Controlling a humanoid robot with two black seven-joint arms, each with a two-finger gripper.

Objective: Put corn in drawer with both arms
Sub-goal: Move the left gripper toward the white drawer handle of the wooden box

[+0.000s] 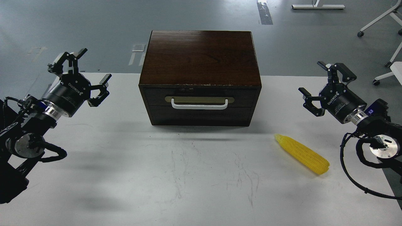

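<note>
The yellow corn [302,153] lies on the white table, right of the box and in front of it, its tapered end pointing toward the box. The dark brown wooden box [200,59] stands at the table's middle back. Its drawer [199,97] is closed, with a white bar handle [199,104] on a brass plate. My left gripper [83,71] hovers open at the far left, well clear of the box. My right gripper [320,84] hovers open at the far right, above and behind the corn. Neither holds anything.
The white table [125,175] spreads scuffed in front of the box. Grey floor lies beyond the table's back edge. White chair legs with casters [381,18] stand on the floor at the back right. Black cables [351,163] loop off my right arm.
</note>
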